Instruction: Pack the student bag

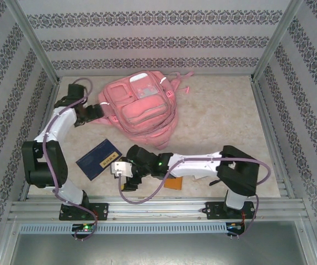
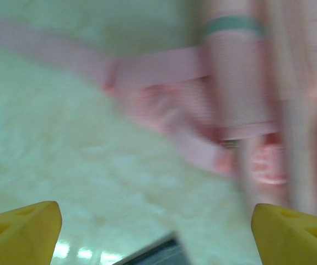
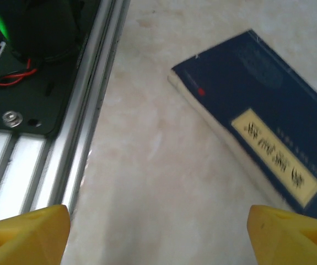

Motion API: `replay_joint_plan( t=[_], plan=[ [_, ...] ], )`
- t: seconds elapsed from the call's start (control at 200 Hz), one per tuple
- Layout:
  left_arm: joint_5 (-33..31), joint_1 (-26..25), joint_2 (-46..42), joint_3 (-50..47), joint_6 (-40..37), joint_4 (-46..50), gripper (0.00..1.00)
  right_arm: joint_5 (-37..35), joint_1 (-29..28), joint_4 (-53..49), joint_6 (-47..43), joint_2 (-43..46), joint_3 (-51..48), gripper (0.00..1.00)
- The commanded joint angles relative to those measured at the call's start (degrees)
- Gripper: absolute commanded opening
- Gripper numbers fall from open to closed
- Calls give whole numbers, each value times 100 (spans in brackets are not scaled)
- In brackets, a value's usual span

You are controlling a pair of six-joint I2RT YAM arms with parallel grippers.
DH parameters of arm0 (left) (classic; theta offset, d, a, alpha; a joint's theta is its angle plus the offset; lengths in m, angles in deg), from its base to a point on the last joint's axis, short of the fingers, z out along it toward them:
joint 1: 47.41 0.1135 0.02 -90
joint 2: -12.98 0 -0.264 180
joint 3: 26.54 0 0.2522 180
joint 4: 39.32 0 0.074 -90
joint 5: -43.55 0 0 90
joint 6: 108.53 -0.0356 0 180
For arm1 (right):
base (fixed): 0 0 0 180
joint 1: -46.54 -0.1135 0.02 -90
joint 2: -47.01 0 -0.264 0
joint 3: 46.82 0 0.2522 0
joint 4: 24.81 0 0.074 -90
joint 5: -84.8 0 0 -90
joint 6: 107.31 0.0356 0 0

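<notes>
Your student bag (image 1: pixel 141 110), a large soft pink fabric backpack with zip pockets and a clear window pocket, lies flat on the pale marbled bench (image 1: pixel 224 127). Its pocketed front faces up. It sits directly ahead of the left gripper (image 1: pixel 99 108), whose jaws are right at the bag's left edge. Those jaws are released, spread wide with nothing between them.

In the left wrist view the yellow fingertips (image 2: pixel 20 232) stand far apart at the bottom corners. The bag (image 2: pixel 257 83) is a blur ahead and to the right of the jaws, with a pink strap (image 2: pixel 158 69) running across in front of them. Whether the tips touch the fabric you cannot tell.

The right gripper (image 1: pixel 117 172) is well apart from the bag, low over bare bench. Its jaws are also released and hold nothing. A dark blue rectangular book with a pale yellow title label (image 3: pixel 257 127) lies flat ahead and to the right of those jaws, near them but not between them. The ribbed aluminium rail (image 3: pixel 86 127) runs along their left.

Behind the right jaws, a small flat orange object (image 1: pixel 173 184) lies partly under the arm's forearm.
</notes>
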Motion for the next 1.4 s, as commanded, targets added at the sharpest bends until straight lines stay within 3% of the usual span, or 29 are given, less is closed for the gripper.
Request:
replay_joint_plan(
  t=[0.0,0.085,0.205,0.385,0.615,0.799,0.924,1.004,1.119,1.214,1.334,1.394],
  plan=[
    [138,276,356,-416,316,435,89,129,-75,351,-976,-416,416,84],
    [111,365,711,-498,397,446,88,96,-75,475,-1027,-604,604,84],
    [961,329,754,-972,963,168,86,78,-67,532,-973,-573,606,85],
    [913,275,-220,-2293,1365,-101,86,10,-33,526,-739,-144,171,84],
    [1137,115,-1679,-3273,1494,436,86,-333,-102,523,-450,81,-13,85],
    [1785,-426,-2627,-3459,2128,736,87,-1626,4,639,-670,-584,311,85],
    [1787,-1193,-2963,-3556,2541,712,87,-2046,341,594,-224,-527,167,85],
    [1751,-1663,-2894,-3670,2729,628,87,-1684,531,447,540,88,-197,86],
    [1646,-2111,-2868,-3722,2921,725,87,-1269,690,-147,2306,965,-616,84],
    [1636,-2313,-3245,-3614,2987,971,87,-1469,694,-1063,4983,1386,-532,78],
    [-99,-2290,-3643,-2794,2151,2109,92,-1262,652,-1625,9248,1448,-489,64],
    [-892,-2143,-3641,-2581,1923,2260,97,-1162,431,-1090,10506,1202,-575,66]
  ],
)
